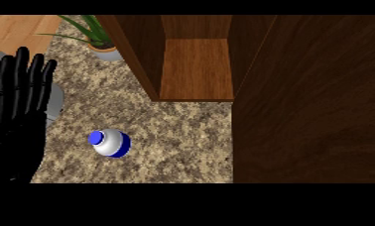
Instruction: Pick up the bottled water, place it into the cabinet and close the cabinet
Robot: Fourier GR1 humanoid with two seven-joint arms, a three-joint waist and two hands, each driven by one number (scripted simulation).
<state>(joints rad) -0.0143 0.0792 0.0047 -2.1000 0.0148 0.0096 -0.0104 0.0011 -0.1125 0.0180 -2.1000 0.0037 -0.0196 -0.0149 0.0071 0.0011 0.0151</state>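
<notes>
The speckled granite surface (147, 116) fills the left and middle of the head view, running from the top band down to the bottom. On its right side stands the dark wooden cabinet (196, 69), its interior open to view with a lighter brown shelf floor between 2 side walls; a wide dark wooden panel (304, 101), apparently the cabinet's open door, covers the whole right part of the view. At the left edge the left hand (22, 101) rests with its black fingers (23, 66) straight and pointing up, spread slightly, holding nothing and touching none of the things on the surface. Behind it, at the top, a potted plant (99, 36) with long green leaves sits in a pale pot just left of the cabinet's wall. The bottled water (111, 143) stands on the surface in front of the cabinet and to its left, seen from above: a white body with a blue band and a blue cap, near the left hand yet apart from it, outside the cabinet.
</notes>
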